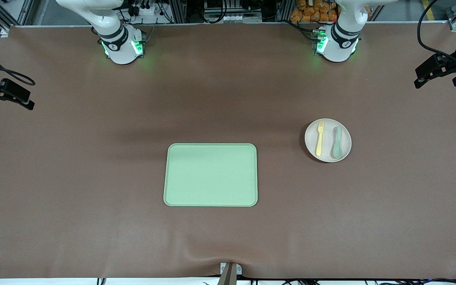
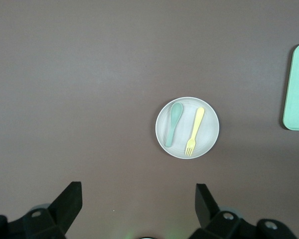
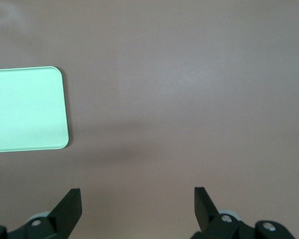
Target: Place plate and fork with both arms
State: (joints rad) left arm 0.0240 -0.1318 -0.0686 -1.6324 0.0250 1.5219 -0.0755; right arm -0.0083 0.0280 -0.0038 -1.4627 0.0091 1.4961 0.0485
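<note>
Fork (image 1: 320, 138) and spoon (image 1: 337, 141) lie on the plate (image 1: 309, 138); both arms' jaws spread, seemingly high, edge-cropped in front.

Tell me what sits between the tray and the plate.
Nothing: in the front view only bare brown table separates the green tray from the plate, which carries the fork and spoon.

Left end effector (image 2: 137, 204) raised high over the bench, fingers spread wide, holding nothing. Right end effector (image 3: 137, 204) likewise raised, fingers apart, unloaded. Both arms wait.
</note>
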